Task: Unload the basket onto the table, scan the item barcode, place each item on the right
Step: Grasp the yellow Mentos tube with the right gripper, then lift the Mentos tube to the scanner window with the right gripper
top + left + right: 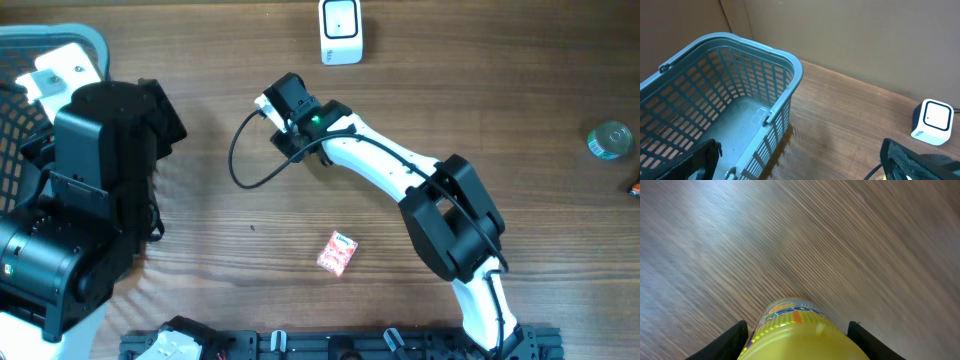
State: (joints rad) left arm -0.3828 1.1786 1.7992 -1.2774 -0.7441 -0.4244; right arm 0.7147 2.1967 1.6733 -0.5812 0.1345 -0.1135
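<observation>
Right gripper (pixel 798 326) closed on the item mid-table; left gripper (pixel 801 150) open at the basket.

Only the right wrist view shows the yellow cylindrical container (pixel 800 342): it fills the gap between both fingers, which press its sides, over the brown wood-grain table (pixel 865 240). Its multicoloured label print is too blurred to read. In the overhead view the arm hides it. That view shows the white cube-shaped scanner (pixel 341 30) farther back and right, and a pink sachet (pixel 338 253) nearer. The left wrist view shows the blue-grey plastic mesh basket (pixel 740 75), fingers spread wide.
</observation>
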